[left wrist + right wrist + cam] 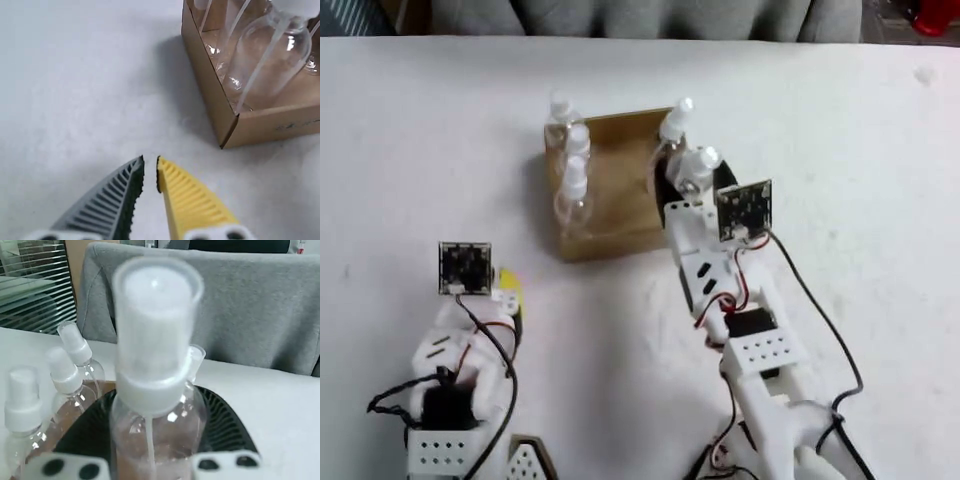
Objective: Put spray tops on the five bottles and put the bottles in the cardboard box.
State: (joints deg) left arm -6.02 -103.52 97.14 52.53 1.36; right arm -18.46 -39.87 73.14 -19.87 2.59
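R gripper (157, 410) clamped on capped bottle (156, 340), upright at right side of cardboard box (610, 242). Four other capped bottles (575, 185) stand inside. L gripper (150, 172) empty, jaws nearly touching, above table (75, 75) nr box corner.

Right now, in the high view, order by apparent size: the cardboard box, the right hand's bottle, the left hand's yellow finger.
1. cardboard box: largest.
2. bottle: middle, partly hidden.
3. yellow finger: smallest, mostly hidden.

White printed left arm (445, 350) and right arm (765, 350), perforated brackets, black servo blocks, thin red and black cables (728, 298), dark square wrist boards (465, 265), left jaws ribbed grey and yellow
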